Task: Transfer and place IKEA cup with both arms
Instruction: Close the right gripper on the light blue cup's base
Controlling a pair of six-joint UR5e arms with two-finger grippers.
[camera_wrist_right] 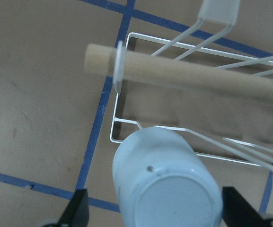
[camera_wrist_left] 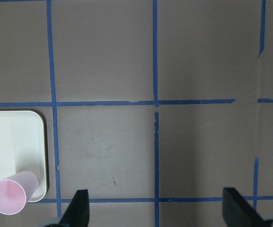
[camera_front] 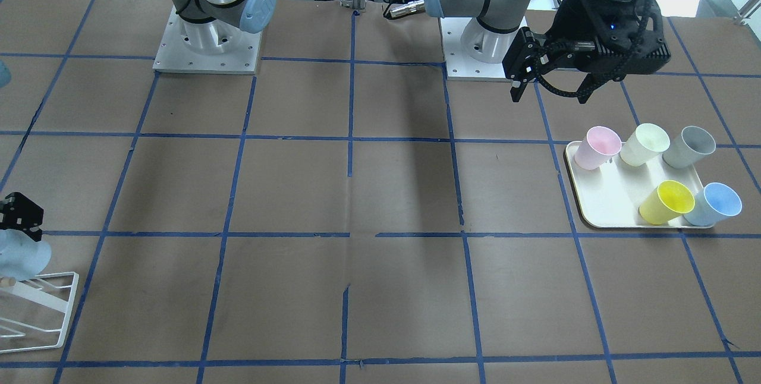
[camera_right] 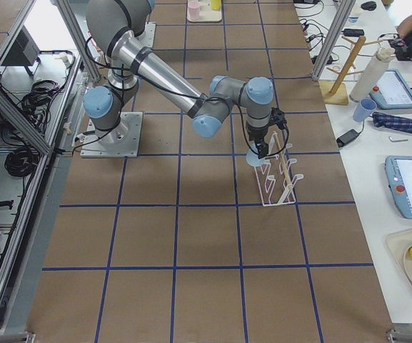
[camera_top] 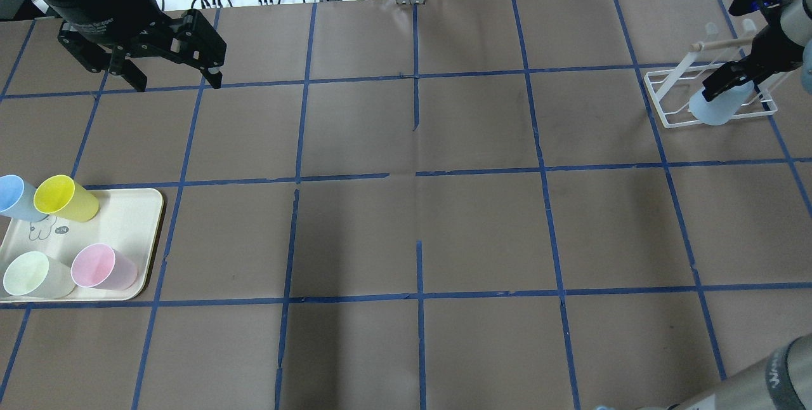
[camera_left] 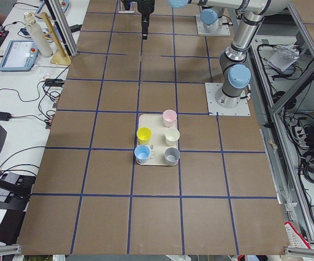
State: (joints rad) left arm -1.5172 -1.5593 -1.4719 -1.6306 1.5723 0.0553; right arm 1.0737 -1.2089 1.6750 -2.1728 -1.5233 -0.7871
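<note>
A pale blue IKEA cup [camera_wrist_right: 169, 189] sits upside down and tilted on the white wire rack [camera_top: 672, 102], its base toward the right wrist camera. My right gripper [camera_top: 729, 83] is open, with one finger on each side of the cup and a gap showing on the left side. The cup also shows in the front view [camera_front: 21, 256] and the overhead view [camera_top: 717, 108]. A second pale blue cup [camera_front: 716, 202] stands on the cream tray [camera_front: 606, 208]. My left gripper [camera_front: 552, 91] is open and empty, above the table behind the tray.
The tray also holds a yellow cup [camera_front: 666, 201], a pink cup [camera_front: 596, 147], a pale green cup [camera_front: 644, 143] and a grey cup [camera_front: 689, 146]. The rack has a wooden dowel [camera_wrist_right: 183, 71] across its top. Blue tape lines grid the brown table.
</note>
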